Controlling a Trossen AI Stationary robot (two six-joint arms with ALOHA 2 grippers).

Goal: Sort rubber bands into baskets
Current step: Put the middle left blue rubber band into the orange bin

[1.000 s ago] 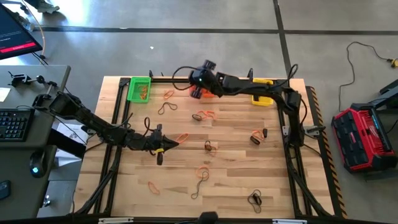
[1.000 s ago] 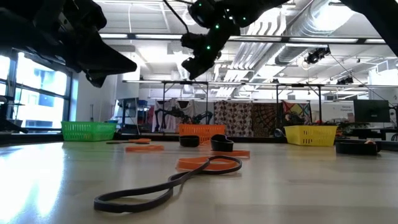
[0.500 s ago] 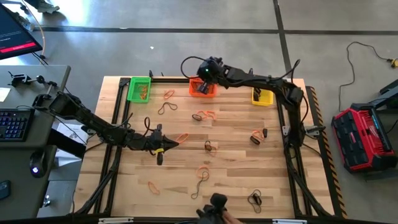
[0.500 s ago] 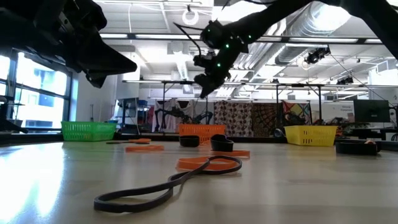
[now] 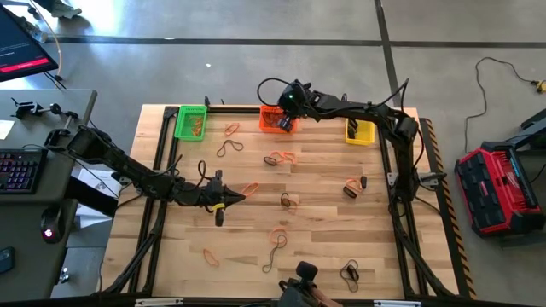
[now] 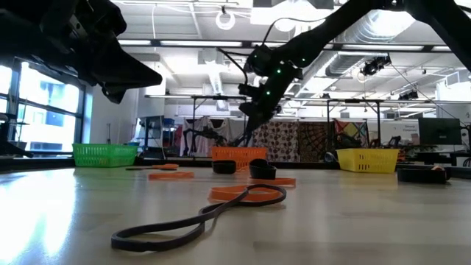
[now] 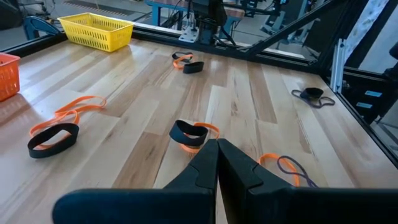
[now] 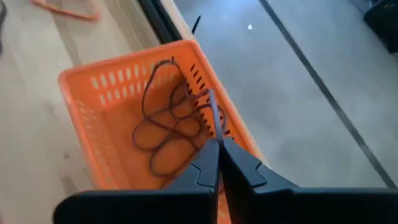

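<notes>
My right gripper (image 5: 287, 122) (image 8: 217, 144) is over the orange basket (image 5: 273, 120) at the table's far edge, slanting down, shut on a thin brown rubber band (image 8: 210, 112). Several thin brown bands (image 8: 165, 134) lie on that basket's floor. The green basket (image 5: 191, 122) stands at the far left and the yellow basket (image 5: 359, 130) at the far right. My left gripper (image 5: 241, 198) (image 7: 216, 143) is shut and holds nothing, well above the table left of centre. Loose orange, brown and black bands (image 5: 280, 158) lie flat on the wood. My right gripper pinches a thin brown strand (image 8: 211, 118) of the band between its two fingertips, slanting down from above. In the low view the strand (image 6: 246, 132) hangs slack below the fingers toward the orange basket (image 6: 239, 153). Which part of the loop is pinched is too small to tell.
Bands are scattered across the table: an orange one (image 5: 230, 130) and a brown one (image 5: 228, 148) near the far left, a black and orange pair (image 5: 287, 201) at centre, and others (image 5: 349, 273) toward the near edge. A dark object with a hand (image 5: 303, 286) shows at the near edge.
My right gripper has sunk toward the orange basket and shifted a little toward the table's right edge, rolling as it went and staying shut. A dark object with a hand has come in at the near edge.
</notes>
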